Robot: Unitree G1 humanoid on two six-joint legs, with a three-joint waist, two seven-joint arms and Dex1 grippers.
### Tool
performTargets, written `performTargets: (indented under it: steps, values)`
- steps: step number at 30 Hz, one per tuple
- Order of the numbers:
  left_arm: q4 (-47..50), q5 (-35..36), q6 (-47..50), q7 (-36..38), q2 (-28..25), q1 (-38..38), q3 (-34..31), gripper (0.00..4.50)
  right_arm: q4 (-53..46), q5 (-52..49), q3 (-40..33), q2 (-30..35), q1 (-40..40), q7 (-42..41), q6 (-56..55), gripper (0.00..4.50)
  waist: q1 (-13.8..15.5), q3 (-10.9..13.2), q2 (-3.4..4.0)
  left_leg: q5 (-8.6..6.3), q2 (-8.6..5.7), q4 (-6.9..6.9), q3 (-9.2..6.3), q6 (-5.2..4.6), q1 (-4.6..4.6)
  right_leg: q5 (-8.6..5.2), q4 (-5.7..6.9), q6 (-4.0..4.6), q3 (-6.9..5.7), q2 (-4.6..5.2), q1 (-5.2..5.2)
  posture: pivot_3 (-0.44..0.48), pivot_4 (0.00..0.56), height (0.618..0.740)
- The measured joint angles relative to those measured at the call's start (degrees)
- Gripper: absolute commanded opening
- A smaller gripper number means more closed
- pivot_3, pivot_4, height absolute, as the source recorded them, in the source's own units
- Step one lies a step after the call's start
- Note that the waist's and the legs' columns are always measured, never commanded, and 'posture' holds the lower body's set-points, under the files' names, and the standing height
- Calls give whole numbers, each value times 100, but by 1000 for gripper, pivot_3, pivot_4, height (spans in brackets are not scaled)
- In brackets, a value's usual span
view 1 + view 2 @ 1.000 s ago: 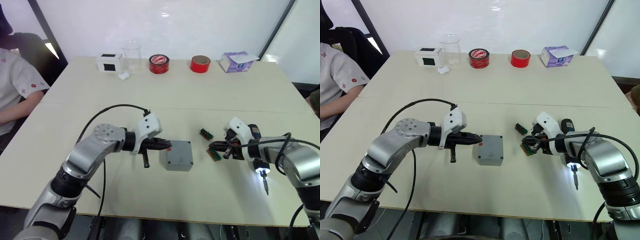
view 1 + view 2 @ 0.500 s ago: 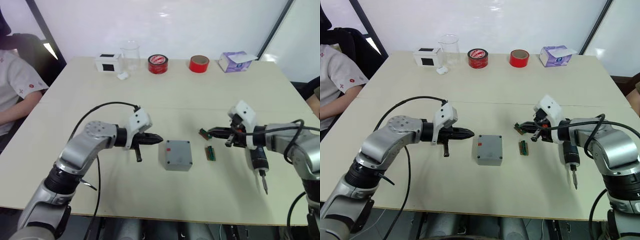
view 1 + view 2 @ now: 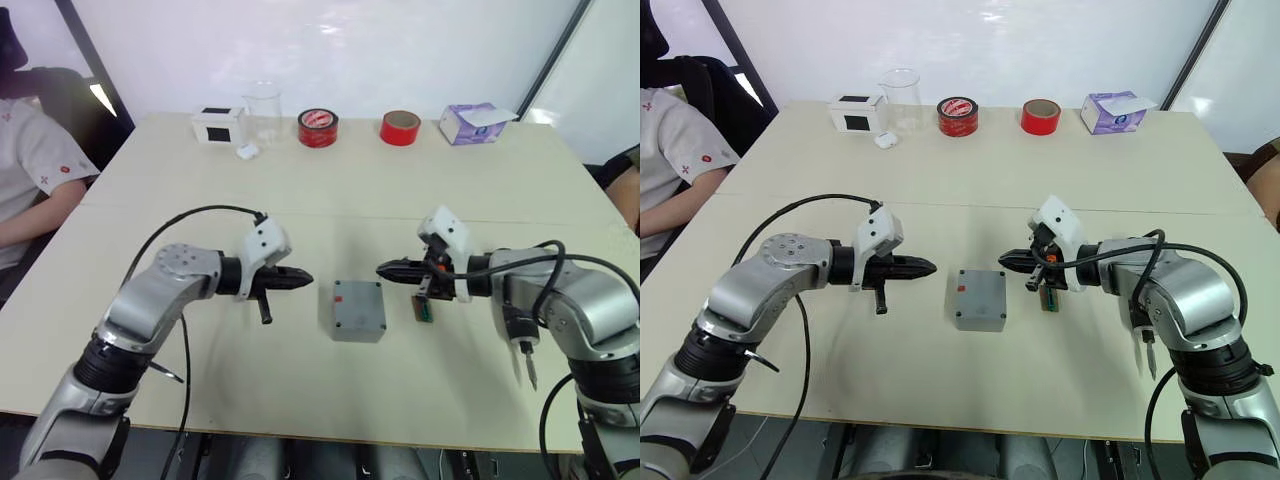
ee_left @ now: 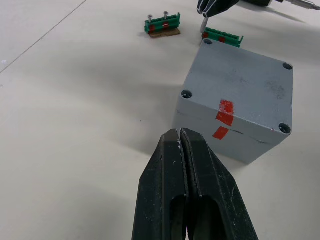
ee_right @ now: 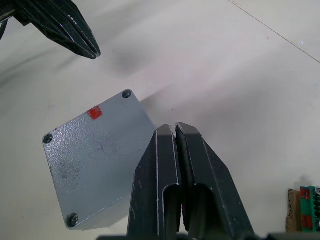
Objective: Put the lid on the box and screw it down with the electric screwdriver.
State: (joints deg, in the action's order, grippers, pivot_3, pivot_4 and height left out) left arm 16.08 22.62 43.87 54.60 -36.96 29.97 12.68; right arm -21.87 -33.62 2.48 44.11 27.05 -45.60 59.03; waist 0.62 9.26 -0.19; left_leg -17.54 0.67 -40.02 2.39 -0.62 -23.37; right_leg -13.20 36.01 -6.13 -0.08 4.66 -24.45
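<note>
Left eye view has the box (image 3: 358, 309) sitting in the lower middle of the frame with the lid (image 4: 246, 89) already seated on top, red tape patch across the seam, and the corner screw holes look empty as far as I can tell. What changed in the last second: the left gripper (image 3: 306, 279) was right up against the box's left side and has now backed off, so it hangs a little to the left of it with its two black fingers pressed together and nothing in them. The right gripper (image 3: 383, 270) has swung in from the lower right toward the centre and now points at the box's upper right corner, fingers also pressed together on nothing. The electric screwdriver (image 3: 513, 331) lies on the table beneath that right arm in the lower right of the frame, bit pointing toward the table's near edge, and its tip light, lit a second ago, is dark now. A small green terminal strip (image 3: 425, 305) lies just right of the box. So my read: lid placement is done, the screwing is paused or not really started, and the driver bit is well away from any screw hole.
</note>
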Motion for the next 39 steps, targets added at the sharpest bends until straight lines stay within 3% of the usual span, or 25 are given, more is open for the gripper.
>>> performTargets:
  steps: [39]
  values:
    - [-10,-78,-42,12,81,0,26,0,-57,-143,36,74,-183,16,137,27,1,0,0,0,0,0,0,0,0,0,-1,0,0,0,0,0,150,740]
